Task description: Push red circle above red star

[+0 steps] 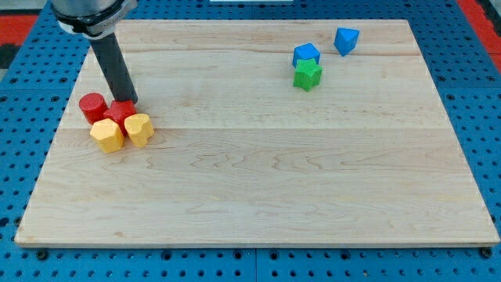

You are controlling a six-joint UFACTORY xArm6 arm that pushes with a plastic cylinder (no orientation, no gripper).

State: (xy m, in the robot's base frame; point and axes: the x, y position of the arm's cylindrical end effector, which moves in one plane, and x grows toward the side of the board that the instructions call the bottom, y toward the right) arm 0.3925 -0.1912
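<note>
The red circle (92, 106) sits at the view's left on the wooden board (258, 157), touching the left side of the red star (120, 112). The red star lies just right of and slightly lower than the circle. My tip (130, 102) is at the top right edge of the red star, right of the red circle, with the dark rod rising up and to the left from it.
Two yellow blocks (107, 135) (138, 128) sit just below the red star, touching it. At the view's upper right are a blue block (307, 55), a green star (308, 76) below it, and another blue block (346, 40).
</note>
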